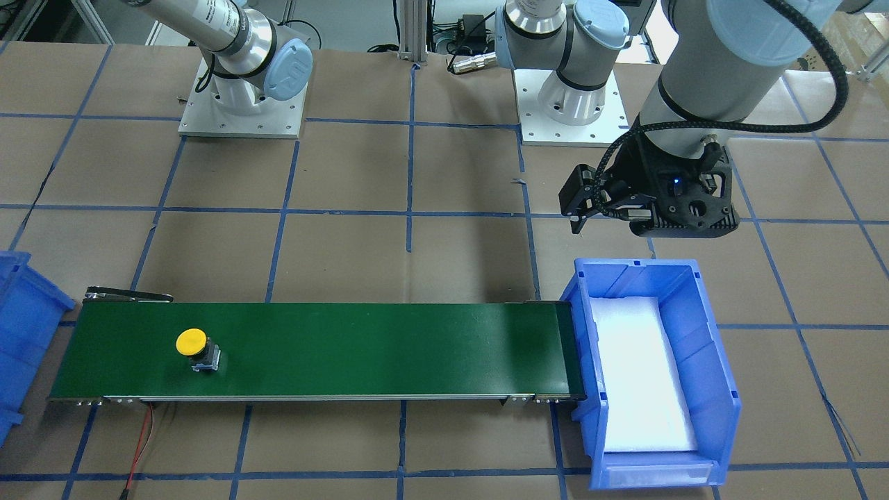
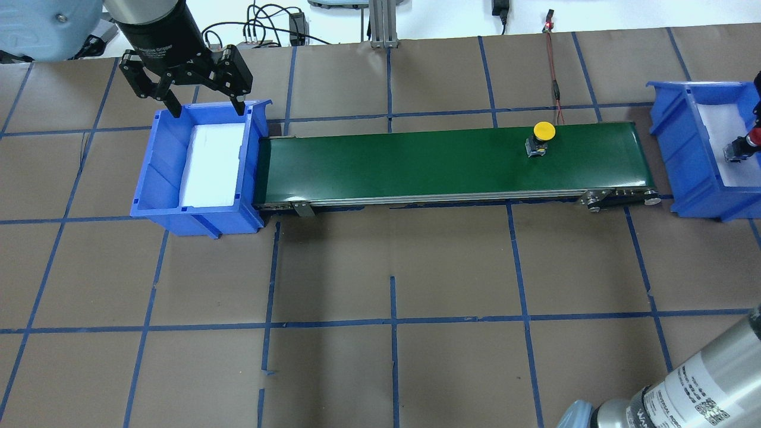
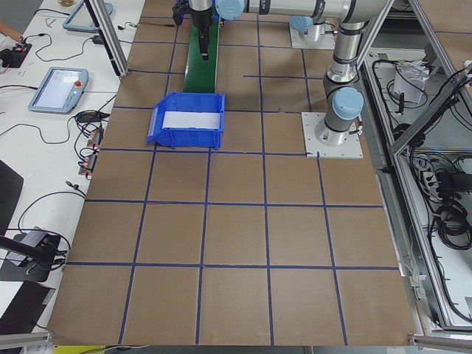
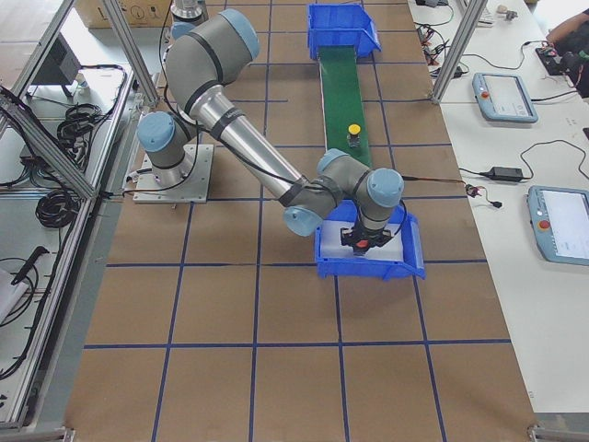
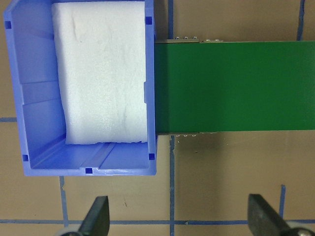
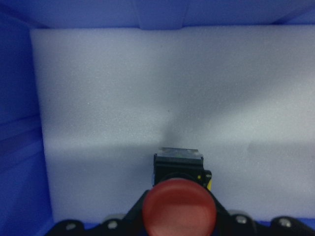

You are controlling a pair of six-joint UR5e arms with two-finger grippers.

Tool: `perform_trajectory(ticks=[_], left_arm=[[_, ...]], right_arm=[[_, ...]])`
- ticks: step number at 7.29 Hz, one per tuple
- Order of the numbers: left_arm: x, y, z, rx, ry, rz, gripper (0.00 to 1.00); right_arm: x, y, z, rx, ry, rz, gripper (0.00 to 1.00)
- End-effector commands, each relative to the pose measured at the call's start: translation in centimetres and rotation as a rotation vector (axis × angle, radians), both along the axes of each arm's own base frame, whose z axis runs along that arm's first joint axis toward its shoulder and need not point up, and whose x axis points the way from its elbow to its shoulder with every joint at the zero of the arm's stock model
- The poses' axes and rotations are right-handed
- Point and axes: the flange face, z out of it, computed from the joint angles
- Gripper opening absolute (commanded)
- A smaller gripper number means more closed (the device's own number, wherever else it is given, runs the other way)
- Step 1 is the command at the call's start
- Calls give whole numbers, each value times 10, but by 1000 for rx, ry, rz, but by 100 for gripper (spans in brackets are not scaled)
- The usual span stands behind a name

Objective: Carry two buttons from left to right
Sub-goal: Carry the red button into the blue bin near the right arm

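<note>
The yellow button stands upright on the green conveyor belt near its right end; it also shows in the front view. The red button is held in my right gripper, low inside the right blue bin over its white foam; it also shows at the overhead view's right edge. My left gripper is open and empty, above the far rim of the left blue bin. The left wrist view shows its fingertips spread wide.
The left bin holds only a white foam pad and butts against the belt's left end. A red-black wire runs to the belt's far side. The brown table is marked with a blue tape grid.
</note>
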Motion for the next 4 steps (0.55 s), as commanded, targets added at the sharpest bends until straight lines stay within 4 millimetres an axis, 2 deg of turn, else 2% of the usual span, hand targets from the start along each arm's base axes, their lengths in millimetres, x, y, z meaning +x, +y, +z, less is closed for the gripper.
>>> perform_trajectory(ticks=[1,2,3,4], left_arm=[[0,0,-1,0,0,0,100],[0,0,-1,0,0,0,100],[1,-1,-1,0,0,1,100],[1,-1,0,-1,0,1,100]], right_arm=[[-3,-1,-8,4,-8,0,76],[-2,-1,-3,3,-5,6,100],[1,-2,9,-9,3,7,100],[9,-5,31,-23,12,16,100]])
